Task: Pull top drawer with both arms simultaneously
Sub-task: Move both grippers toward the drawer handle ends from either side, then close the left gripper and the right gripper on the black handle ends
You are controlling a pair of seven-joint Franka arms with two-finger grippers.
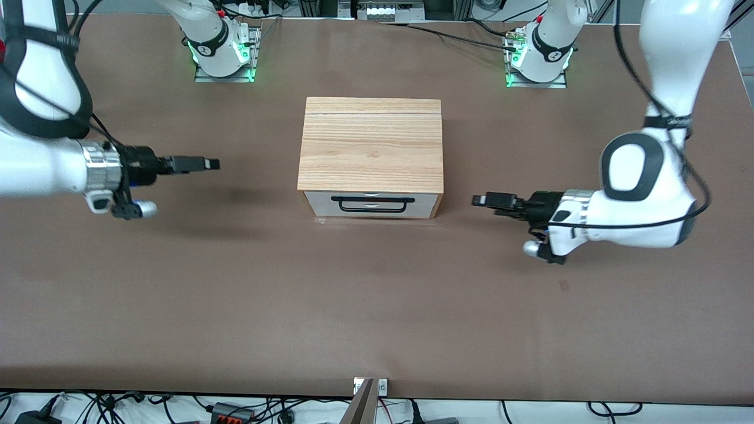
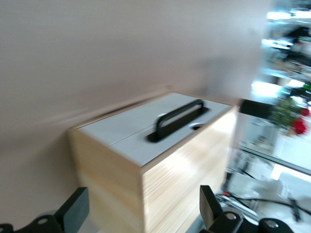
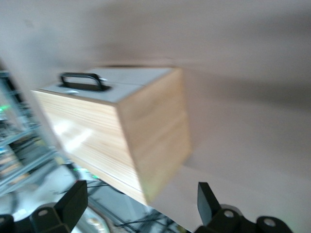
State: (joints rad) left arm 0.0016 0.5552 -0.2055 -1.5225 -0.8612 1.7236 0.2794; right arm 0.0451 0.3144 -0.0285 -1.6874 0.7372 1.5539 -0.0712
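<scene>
The top drawer (image 1: 425, 197) is the white front panel under the light wood cabinet top (image 1: 371, 144), and it sits pushed in. Its black bar handle (image 1: 372, 204) faces the front camera. My left gripper (image 1: 480, 200) is open and empty above the table beside the cabinet, toward the left arm's end. My right gripper (image 1: 212, 164) is open and empty above the table toward the right arm's end. The left wrist view shows its own gripper (image 2: 141, 211), the drawer (image 2: 209, 116) and the handle (image 2: 177, 119). The right wrist view shows its own gripper (image 3: 140, 204), the drawer (image 3: 121, 91) and the handle (image 3: 82, 80).
The cabinet stands mid-table on the brown tabletop (image 1: 377, 306). The two arm bases (image 1: 221, 53) (image 1: 539, 56) stand farther from the front camera than the cabinet. Cables lie along the table's edges.
</scene>
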